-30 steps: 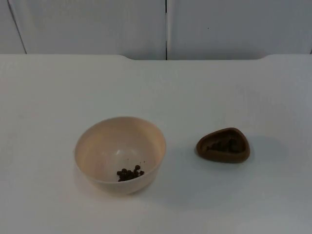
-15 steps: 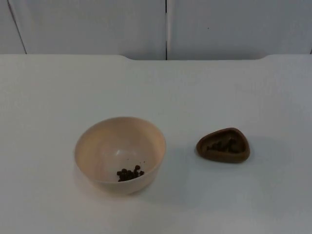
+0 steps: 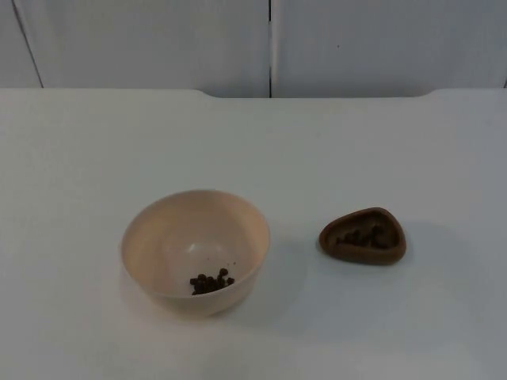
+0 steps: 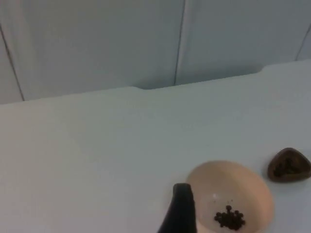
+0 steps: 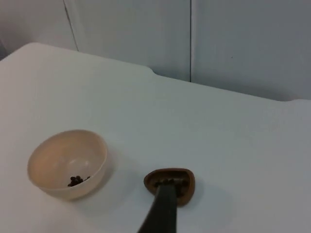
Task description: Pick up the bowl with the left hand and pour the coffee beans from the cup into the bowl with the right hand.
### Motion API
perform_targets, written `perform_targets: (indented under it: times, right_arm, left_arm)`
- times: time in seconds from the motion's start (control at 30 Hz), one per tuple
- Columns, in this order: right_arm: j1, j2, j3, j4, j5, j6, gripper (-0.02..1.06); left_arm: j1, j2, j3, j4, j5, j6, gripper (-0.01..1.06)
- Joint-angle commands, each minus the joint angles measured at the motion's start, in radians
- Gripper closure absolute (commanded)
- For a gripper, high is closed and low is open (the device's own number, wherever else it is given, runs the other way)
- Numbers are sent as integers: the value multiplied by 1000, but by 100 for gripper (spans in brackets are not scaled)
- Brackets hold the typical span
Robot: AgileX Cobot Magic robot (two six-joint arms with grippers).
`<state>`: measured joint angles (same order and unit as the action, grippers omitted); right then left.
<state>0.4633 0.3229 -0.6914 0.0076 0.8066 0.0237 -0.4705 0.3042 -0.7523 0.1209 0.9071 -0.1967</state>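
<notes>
The bowl (image 3: 195,251) is cream, round and upright, nearer the table's front edge, left of centre; a small cluster of coffee beans (image 3: 211,281) lies inside. The cup (image 3: 364,236), brown and low, stands upright well to its right, holding beans.

Quick count from my side: one beige bowl (image 3: 195,251), one small brown cup (image 3: 364,236), and one little clump of coffee beans (image 3: 211,281) in the bowl, too bunched to count.
</notes>
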Motion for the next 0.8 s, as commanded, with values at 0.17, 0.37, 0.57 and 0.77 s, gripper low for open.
perform_targets:
  times: [0.17,0.37,0.57,0.77]
  right_arm:
    - [-1,-151,35,5,49,-24,31]
    - [-1,-249,35,5,128,-50,31]
    - [-1,-323,37,3,212,-66,31]
    - [-1,-323,49,-2,278,-91,31]
  left_arm:
    - [-5,-109,63,-35,25,42,36]
    - [-5,-213,137,-37,53,42,36]
    - [-5,-304,149,-41,111,86,36]
    - [-5,-304,149,-41,146,114,36]
